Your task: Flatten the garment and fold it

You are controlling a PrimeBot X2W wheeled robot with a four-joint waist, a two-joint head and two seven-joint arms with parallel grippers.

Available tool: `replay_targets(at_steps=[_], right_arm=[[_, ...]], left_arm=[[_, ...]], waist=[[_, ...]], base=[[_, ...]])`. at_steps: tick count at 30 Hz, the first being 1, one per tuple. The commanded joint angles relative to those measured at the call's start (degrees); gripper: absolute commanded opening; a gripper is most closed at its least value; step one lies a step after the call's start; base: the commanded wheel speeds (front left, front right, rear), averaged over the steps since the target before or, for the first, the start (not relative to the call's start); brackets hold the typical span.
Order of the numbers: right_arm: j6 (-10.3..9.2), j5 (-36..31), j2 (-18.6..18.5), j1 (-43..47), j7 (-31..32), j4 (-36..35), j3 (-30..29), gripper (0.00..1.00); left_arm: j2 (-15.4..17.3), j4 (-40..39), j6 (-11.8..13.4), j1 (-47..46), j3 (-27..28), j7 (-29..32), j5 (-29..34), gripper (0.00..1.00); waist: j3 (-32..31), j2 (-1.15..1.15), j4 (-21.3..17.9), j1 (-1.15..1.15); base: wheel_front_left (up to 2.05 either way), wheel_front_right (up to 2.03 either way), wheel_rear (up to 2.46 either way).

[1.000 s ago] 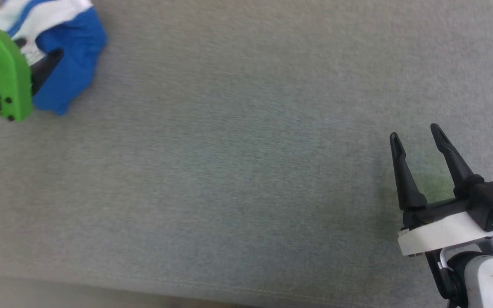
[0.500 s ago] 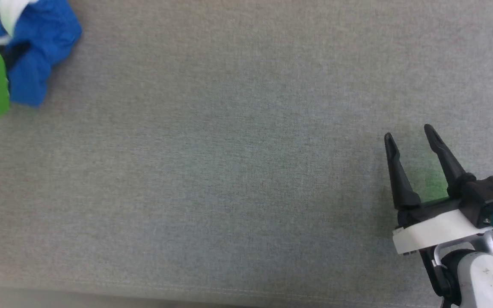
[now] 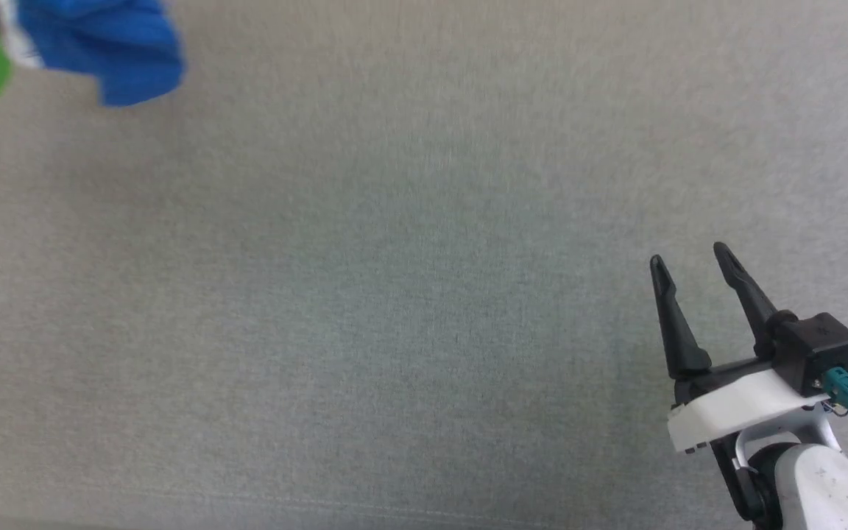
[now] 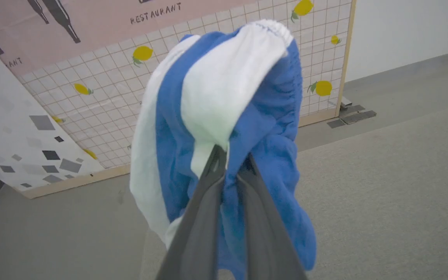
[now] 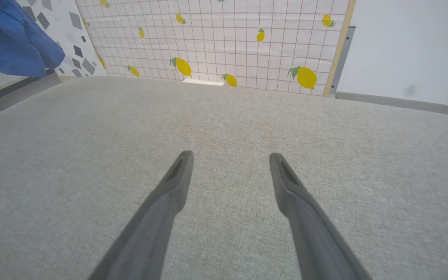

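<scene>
Left wrist view: garment (image 4: 265,128) partly hides lemon-print panel (image 4: 103,91).

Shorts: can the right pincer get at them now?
Probably not yet: the shorts hang from the left pincer, far across the mat from the right pincer; distance, not any obstacle, is the trouble.

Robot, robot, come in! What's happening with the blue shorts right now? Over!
Left gripper shut on the shorts, bunched, lifted above the grey surface. Right gripper open, empty, low over that surface. No obstacle seen.
</scene>
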Motion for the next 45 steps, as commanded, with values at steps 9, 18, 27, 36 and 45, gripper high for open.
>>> replay_targets(at_steps=[9,18,27,36,45], right_arm=[[-0.09,0.98,0.57,1.31,-0.11,0.96,0.28,1.00],[-0.09,1.00,1.30,0.27,-1.08,1.80,-0.33,1.00],[-0.09,0.61,1.64,-1.17,-3.72,3.65,-1.06,1.00],[-0.09,0.85,1.66,-1.10,-4.57,5.75,-1.08,1.00],[-0.09,-0.27,1.44,1.47,-2.44,5.40,-1.59,1.00]], left_arm=[[-7.52,-8.37,4.95,2.97,-2.45,-1.96,0.53,0.00],[-16.49,-13.18,8.87,9.08,-11.55,0.32,4.36,0.00],[-25.22,-10.91,10.80,16.62,-20.81,0.30,7.65,1.00],[-26.11,-10.25,12.33,20.02,-20.07,-4.44,7.10,1.00],[-20.56,-10.26,17.78,23.05,-12.36,-11.17,4.44,1.00]], waist=[[-9.95,0.00,-3.93,0.00],[-7.97,0.00,-11.16,0.00],[-4.05,0.00,-17.56,0.00],[-6.68,0.00,-16.44,0.00],[-13.43,0.00,-10.34,0.00]], base=[[0.00,0.00,0.00],[0.00,0.00,0.00],[0.00,0.00,0.00],[0.00,0.00,0.00],[0.00,0.00,0.00]])
